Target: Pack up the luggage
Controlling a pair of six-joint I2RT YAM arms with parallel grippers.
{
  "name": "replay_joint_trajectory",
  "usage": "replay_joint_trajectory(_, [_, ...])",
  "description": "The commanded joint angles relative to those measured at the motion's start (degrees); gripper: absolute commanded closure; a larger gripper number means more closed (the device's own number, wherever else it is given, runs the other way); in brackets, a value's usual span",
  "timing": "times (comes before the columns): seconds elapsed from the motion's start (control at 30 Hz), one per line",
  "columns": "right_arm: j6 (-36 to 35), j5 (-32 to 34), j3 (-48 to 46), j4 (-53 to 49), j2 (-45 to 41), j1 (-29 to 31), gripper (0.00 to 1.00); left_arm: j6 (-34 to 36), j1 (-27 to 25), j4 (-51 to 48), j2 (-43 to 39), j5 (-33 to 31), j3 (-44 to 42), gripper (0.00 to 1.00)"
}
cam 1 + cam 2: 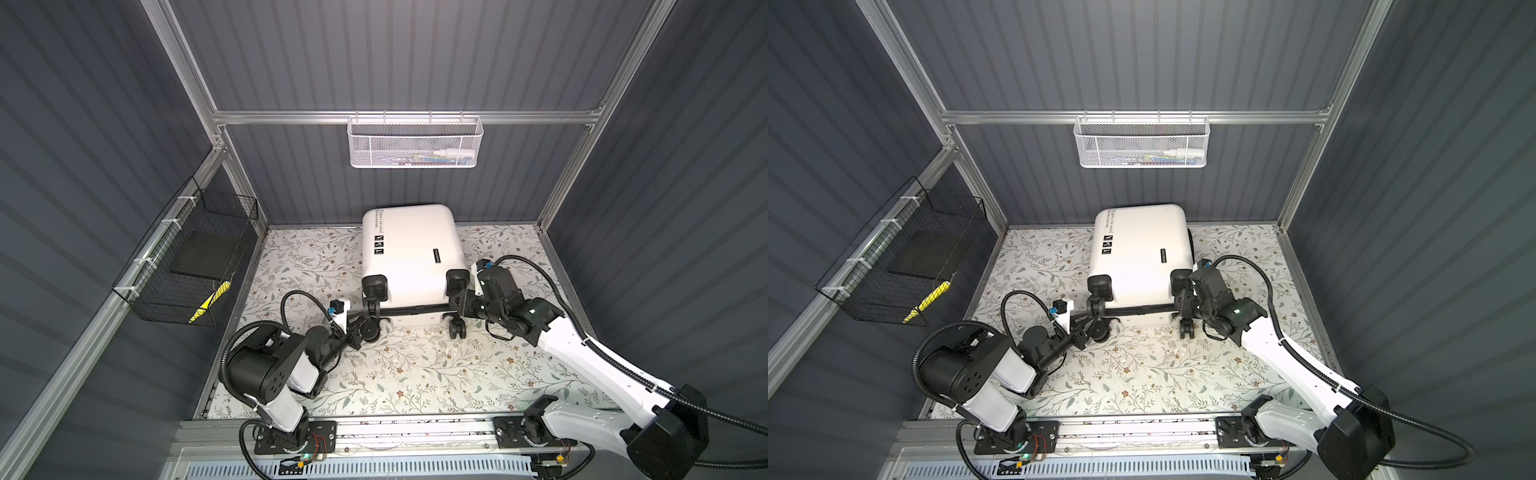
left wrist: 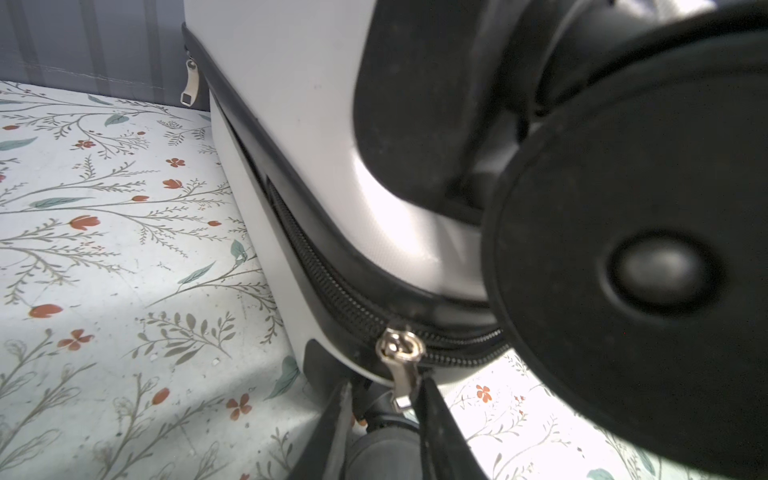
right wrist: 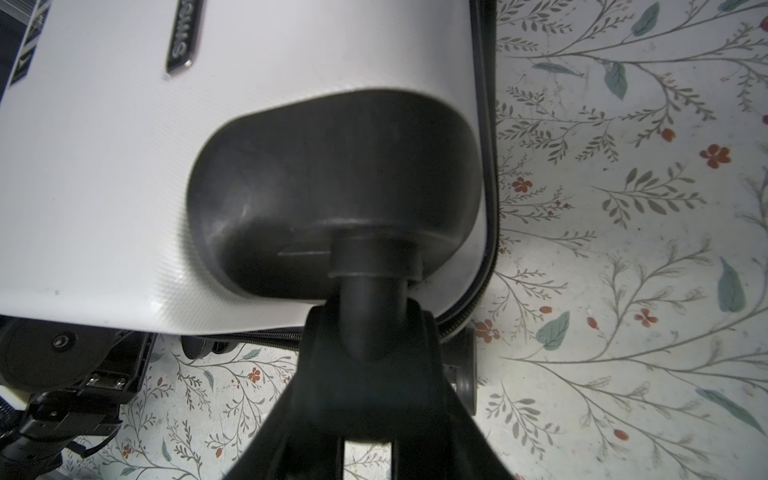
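You're looking at a floral-print table (image 1: 415, 374) with the luggage (image 1: 409, 249) lying flat at its back centre, shell closed, wheels pointing toward the arm bases in both top views. A black wire basket (image 1: 187, 266) hangs on the left wall, and a white mesh basket (image 1: 414, 143) hangs on the back rail.

Your right gripper (image 3: 368, 328) is at the case's near right corner. Its fingers (image 3: 424, 345) are closed round the wheel stem (image 3: 368, 299) and grip it from both sides.

Your left gripper (image 2: 384, 399) sits low at the near left corner, beside the left wheel (image 2: 631, 291). Its jaws are parted only narrowly. The zipper pull (image 2: 401, 361) hangs between them, against one finger (image 2: 434, 419) with a gap to the other, so it is not pinched. A second pull (image 2: 189, 83) hangs farther along the zip.
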Motion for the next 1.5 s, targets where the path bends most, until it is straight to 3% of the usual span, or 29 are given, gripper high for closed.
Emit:
replay_joint_trajectory(0.0, [-0.8,-2.3,-1.6,-4.0,0.3,0.4,0.9,0.3,0.5,1.8,0.7,-0.9,2.0,0.75])
replay_joint_trajectory(0.27, [-0.8,-2.3,-1.9,-4.0,0.1,0.3,0.91,-0.4,0.5,1.8,-0.5,-0.5,1.8,0.85])
replay_joint_trajectory(0.73, [-0.8,-2.3,-1.6,-4.2,0.4,0.3,0.92,-0.8,0.5,1.8,-1.2,-0.8,0.9,0.94])
replay_joint_trajectory(0.8, [-0.8,-2.4,-1.7,-4.1,0.4,0.4,0.92,-0.8,0.5,1.7,-1.2,-1.1,0.8,0.87])
replay_joint_trajectory(0.87, [-0.8,-2.4,-1.6,-4.1,0.4,0.3,0.92,-0.9,0.5,1.5,-1.4,-1.7,0.6,0.7])
replay_joint_trajectory(1.0, [-1.0,-2.4,-1.4,-4.1,0.5,0.2,0.92,-0.3,0.6,0.3,-1.5,-2.5,0.7,0.5])
replay_joint_trajectory(1.17, [-1.0,-2.3,-1.2,-4.3,0.5,0.3,0.92,0.6,0.5,0.5,-1.1,-2.3,1.6,0.46])
replay_joint_trajectory(1.47, [-1.1,-2.5,-1.2,-4.4,0.4,0.2,0.92,2.7,1.0,1.8,1.6,-0.6,3.3,0.48])
